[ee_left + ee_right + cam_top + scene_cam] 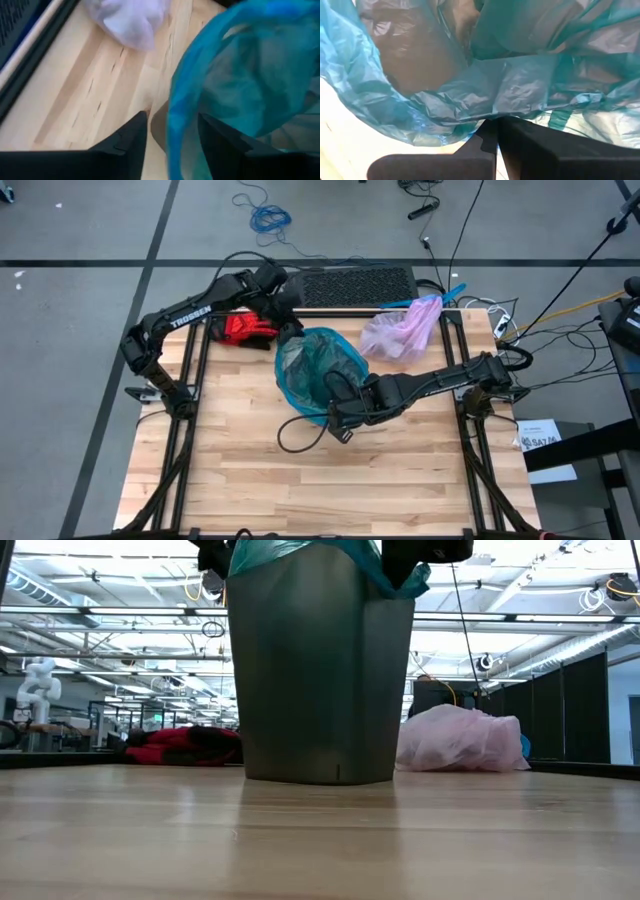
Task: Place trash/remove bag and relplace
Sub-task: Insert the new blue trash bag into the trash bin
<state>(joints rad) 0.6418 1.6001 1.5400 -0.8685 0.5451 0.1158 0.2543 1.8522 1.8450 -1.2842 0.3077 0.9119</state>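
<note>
Bin (318, 680): grey, upright, table centre, teal liner (318, 365) over rim.
Left gripper (172, 132): fingers apart, straddling liner's 11 o'clock edge.
Right gripper (496, 131): clenched on liner, 5 o'clock edge.
Lilac bag (405, 330): 2 o'clock of bin.

Bright, even overhead light, soft shadows on the table (330, 480), glaring ceiling lamps, blurred wrist views.

Light wooden plank desk (300, 480) in a black frame, seen from above. Standing on it near the centre: a grey bin (320, 670) lined with a teal-green bag (315, 365). Beside the bin lie a pale lilac-pink bag (405, 330), bunched, and a red glove (245, 328).
</note>
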